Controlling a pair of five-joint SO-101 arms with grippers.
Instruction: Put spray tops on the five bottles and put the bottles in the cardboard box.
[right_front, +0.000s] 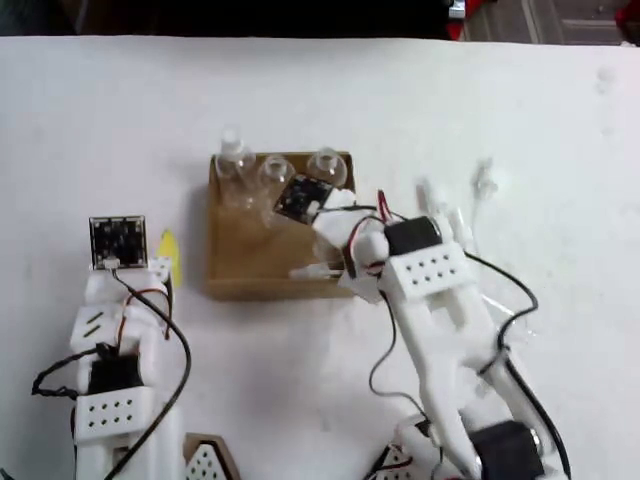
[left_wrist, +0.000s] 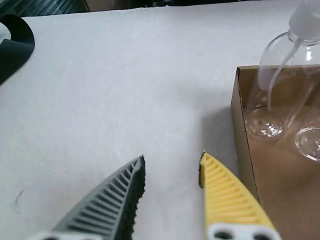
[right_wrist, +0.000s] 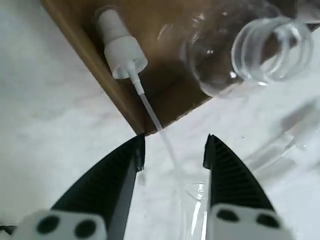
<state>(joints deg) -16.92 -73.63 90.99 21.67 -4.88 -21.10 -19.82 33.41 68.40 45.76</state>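
1. Right wrist view: white plastic spray top (right_wrist: 120, 50) lies at the cardboard box (right_wrist: 95, 65) corner, its thin tube pointing between the right gripper's (right_wrist: 172, 152) parted jaws.
2. Clear round bottles (right_front: 272, 172) stand inside.
3. Left gripper's (left_wrist: 172, 172) ribbed jaws gape beside the box.

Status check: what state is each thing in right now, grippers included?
Brown cardboard box: open-topped, holding bottles.
Clear plastic bottle with white spray top: capped, upright in box.
Clear plastic bottle with bare threaded neck: uncapped.
White spray top with long tube: at box corner; seated or loose, cannot tell.
Left gripper: open, empty, beside box.
Right gripper: open, over box corner.
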